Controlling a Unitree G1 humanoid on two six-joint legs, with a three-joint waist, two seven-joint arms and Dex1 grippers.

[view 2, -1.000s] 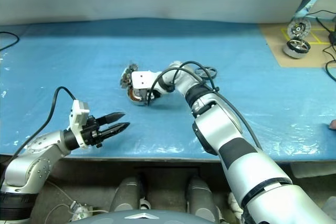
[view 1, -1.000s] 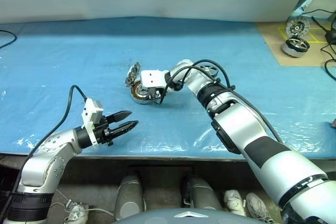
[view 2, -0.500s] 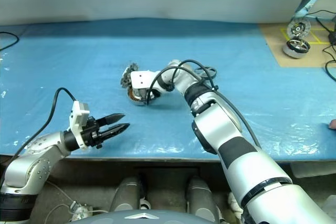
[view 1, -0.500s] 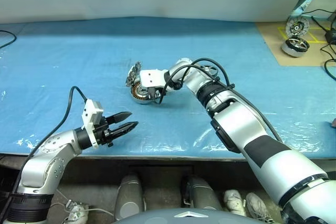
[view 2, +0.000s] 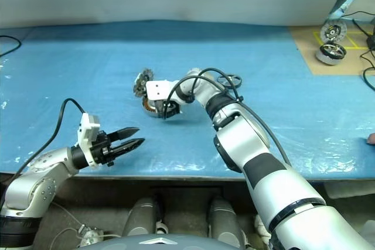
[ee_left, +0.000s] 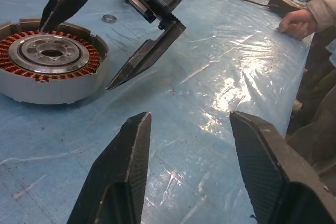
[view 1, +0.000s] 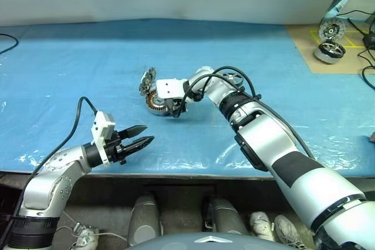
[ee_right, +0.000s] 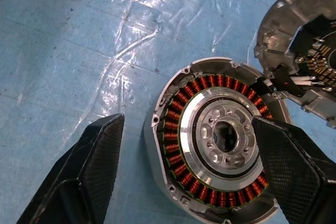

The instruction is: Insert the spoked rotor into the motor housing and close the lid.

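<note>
Change: the right gripper (ee_right: pixel 186 124) has spread its fingers over the last second. They were closer together at the motor housing (view 1: pixel 157 102) a second ago and now stand wide, one beside the housing and one above it, clear of its wall, with nothing between them but the housing below. The arm itself has not shifted. What the fingers were pinching before cannot be told.

The housing sits flat on the blue sheet (view 1: pixel 70 68). Its copper windings and silver hub are exposed and there is no rotor inside. The lid (view 1: pixel 147 80) stands up on edge at the housing's 11 o'clock, joined at the rim and swung open.

The spoked rotor (view 2: pixel 229 79) lies on the sheet at the housing's 2 o'clock, just beyond the right forearm, untouched.

The left gripper (view 1: pixel 149 132) hangs at the housing's 7 o'clock, well apart, with its fingers parted and empty.

A small loose ring (ee_left: pixel 109 18) lies beside the housing. A person's hand (ee_left: pixel 296 22) rests at the table edge.

Judgement: the housing is let go and open, so it looks ready to receive the rotor. Insertion has not started. The likely next step is for the right gripper to close again at the housing.
</note>
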